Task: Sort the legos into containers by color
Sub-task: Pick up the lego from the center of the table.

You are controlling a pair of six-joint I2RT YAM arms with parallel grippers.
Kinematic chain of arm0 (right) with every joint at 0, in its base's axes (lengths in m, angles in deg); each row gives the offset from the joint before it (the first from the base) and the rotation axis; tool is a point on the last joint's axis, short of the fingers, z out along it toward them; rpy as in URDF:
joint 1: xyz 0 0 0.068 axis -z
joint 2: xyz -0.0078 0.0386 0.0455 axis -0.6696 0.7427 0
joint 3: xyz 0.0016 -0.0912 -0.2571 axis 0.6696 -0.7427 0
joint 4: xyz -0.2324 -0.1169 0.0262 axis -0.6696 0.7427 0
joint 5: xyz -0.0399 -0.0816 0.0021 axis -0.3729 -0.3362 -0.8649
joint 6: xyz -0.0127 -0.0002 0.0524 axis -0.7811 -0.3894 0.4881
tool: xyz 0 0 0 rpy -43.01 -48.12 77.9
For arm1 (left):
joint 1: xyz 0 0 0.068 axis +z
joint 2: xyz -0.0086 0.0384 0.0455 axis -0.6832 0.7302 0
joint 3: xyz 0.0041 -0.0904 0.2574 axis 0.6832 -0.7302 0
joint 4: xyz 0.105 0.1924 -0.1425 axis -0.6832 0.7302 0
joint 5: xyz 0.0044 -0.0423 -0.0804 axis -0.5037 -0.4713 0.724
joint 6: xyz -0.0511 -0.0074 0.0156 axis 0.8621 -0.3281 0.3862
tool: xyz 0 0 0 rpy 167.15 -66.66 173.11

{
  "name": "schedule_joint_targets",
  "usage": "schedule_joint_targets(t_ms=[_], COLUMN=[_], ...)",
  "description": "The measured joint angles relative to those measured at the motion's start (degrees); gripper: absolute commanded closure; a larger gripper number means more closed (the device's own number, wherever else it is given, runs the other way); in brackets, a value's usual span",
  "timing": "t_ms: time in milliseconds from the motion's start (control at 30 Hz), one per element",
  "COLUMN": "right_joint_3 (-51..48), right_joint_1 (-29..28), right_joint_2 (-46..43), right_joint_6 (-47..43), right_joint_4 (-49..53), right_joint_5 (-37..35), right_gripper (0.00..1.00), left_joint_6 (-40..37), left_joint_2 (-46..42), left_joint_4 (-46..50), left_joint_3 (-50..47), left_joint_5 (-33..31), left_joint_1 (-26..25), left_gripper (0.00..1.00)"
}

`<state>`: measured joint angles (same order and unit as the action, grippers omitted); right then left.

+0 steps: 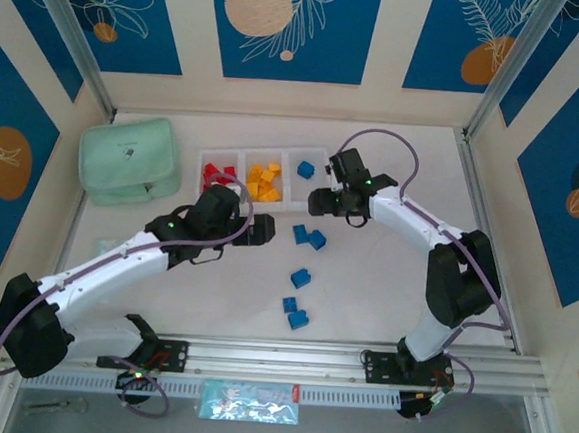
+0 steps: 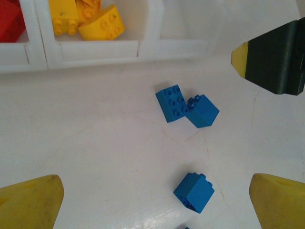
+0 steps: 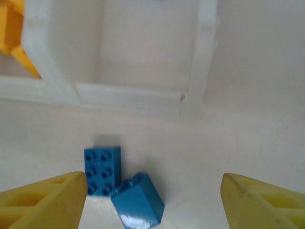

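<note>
Beside the white tray (image 2: 95, 50), studded blue bricks (image 2: 170, 102) touch.

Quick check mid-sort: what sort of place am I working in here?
Probably a purpose-built robot test booth, not a home: cream wall panels with blue leaf-print posters, bare aluminium frame posts at the corners, and a slotted aluminium rail running across the near edge of the white table.
</note>
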<state>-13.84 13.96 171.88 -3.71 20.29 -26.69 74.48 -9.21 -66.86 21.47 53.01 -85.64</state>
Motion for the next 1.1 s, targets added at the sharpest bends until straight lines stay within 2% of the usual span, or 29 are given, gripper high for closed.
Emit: schedule_joint_targets(t_ms=[300, 600, 867, 1100], right_joint_3=[-8.1, -10.1, -9.2, -8.2], right_joint_1=[-1.7, -2.0, -2.6, -3.5], right_joint_2=[-1.8, -0.2, 3.5, 7.1], right_joint_6=[2.3, 2.8, 2.7, 2.3], right_joint_4=[-0.4, -3.1, -4.2, -4.2], right_joint_5=[1.6, 1.9, 3.0, 2.9], right_gripper=[0.18, 0.17, 0.23, 0.34], left_joint_6=[1.8, 4.6, 5.0, 5.0], left_joint_2=[0.1, 0.8, 1.9, 2.7], left_joint_4=[-2.9, -5.7, -6.0, -6.0], left_joint_3=[-2.4, -3.6, -3.6, -3.6], left_joint_5=[0.0, -0.5, -0.5, -0.7], left_joint_1=[-3.3, -4.7, -5.0, -5.0], left_gripper=[0.01, 0.01, 0.01, 0.0])
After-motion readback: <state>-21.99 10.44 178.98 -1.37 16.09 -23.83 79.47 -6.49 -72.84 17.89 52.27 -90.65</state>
